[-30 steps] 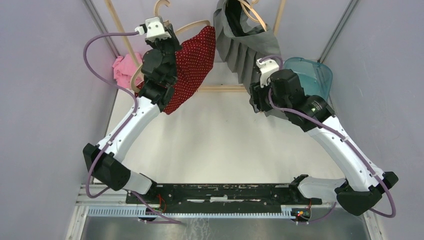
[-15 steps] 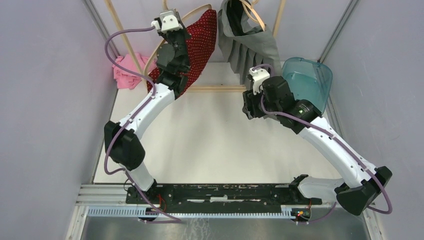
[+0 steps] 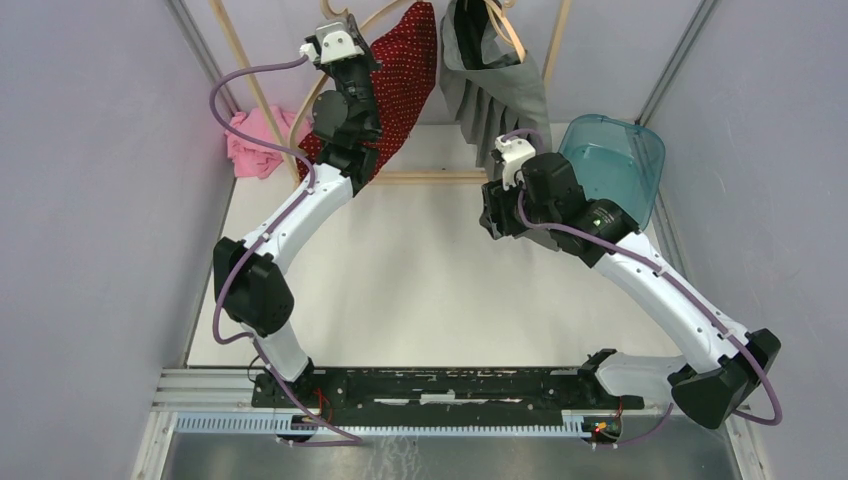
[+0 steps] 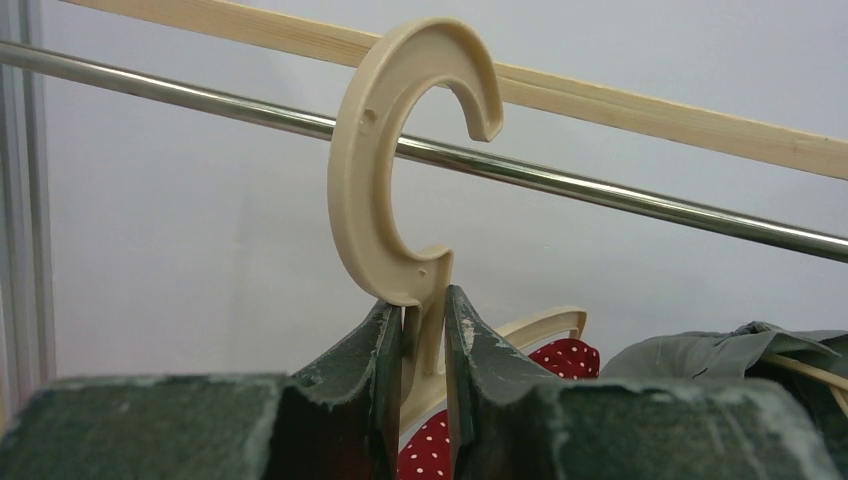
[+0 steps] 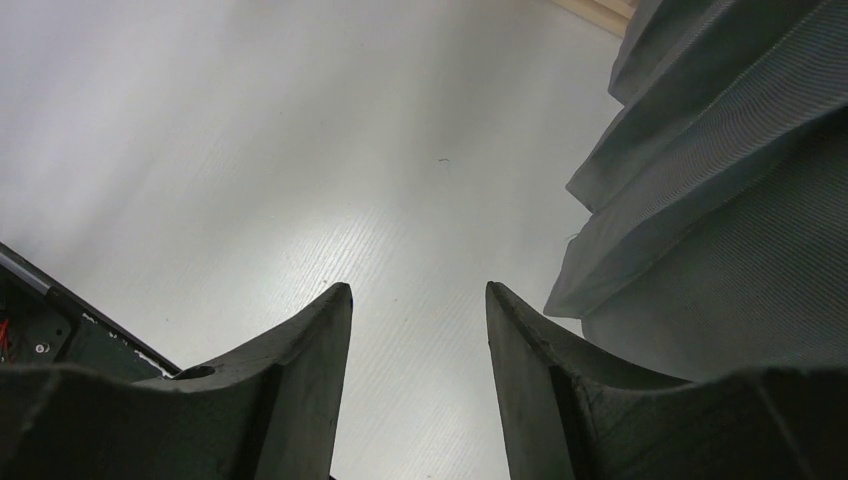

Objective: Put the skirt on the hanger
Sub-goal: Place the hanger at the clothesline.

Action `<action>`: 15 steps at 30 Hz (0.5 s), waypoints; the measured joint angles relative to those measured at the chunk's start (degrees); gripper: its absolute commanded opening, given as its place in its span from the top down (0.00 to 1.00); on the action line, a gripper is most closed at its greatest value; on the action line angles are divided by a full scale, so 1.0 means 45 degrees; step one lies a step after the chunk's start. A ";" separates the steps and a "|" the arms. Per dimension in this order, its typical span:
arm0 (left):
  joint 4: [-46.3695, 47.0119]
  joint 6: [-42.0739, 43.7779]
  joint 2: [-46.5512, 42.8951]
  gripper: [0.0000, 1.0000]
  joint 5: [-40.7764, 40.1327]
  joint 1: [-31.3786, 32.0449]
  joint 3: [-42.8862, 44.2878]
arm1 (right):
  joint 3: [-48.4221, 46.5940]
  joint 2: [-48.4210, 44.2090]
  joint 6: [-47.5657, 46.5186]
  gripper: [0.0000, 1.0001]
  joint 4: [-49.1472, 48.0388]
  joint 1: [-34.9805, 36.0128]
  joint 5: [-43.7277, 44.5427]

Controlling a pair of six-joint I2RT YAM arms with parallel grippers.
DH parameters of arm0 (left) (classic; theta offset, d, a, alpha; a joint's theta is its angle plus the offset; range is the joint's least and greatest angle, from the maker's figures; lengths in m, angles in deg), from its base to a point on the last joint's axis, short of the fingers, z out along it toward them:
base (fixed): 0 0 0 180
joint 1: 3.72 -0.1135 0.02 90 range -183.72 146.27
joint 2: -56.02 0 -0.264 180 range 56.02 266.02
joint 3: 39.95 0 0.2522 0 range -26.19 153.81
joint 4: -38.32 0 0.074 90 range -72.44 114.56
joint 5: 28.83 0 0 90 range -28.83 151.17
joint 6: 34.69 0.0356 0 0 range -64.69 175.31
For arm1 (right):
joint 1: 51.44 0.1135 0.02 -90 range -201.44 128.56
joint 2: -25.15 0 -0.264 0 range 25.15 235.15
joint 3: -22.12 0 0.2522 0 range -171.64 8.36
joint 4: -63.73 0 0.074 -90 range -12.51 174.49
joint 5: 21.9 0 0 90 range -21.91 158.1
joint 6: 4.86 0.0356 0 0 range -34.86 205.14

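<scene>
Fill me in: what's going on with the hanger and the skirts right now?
The left gripper is clamped on the neck of the beige hanger, and the red dotted skirt hangs from it. The hook is up level with the metal rail. I can't tell whether it is over the rail. The right gripper is open and empty above the table, beside the grey pleated skirt.

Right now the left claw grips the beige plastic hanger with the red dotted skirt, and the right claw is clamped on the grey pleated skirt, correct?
No: the right wrist view shows the right claw open and empty, the grey pleated skirt hanging beside it.
</scene>
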 measured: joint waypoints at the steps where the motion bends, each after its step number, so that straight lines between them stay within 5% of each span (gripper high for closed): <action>1: 0.0058 0.0024 0.0000 0.97 0.0000 0.0000 0.0000 | 0.0000 0.0019 0.0000 0.43 0.0000 0.0000 -0.0034; 15: 0.0476 0.0257 0.1365 0.97 0.0311 0.0000 0.1418 | 0.0029 0.0228 0.0034 0.43 -0.0219 0.0000 -0.0083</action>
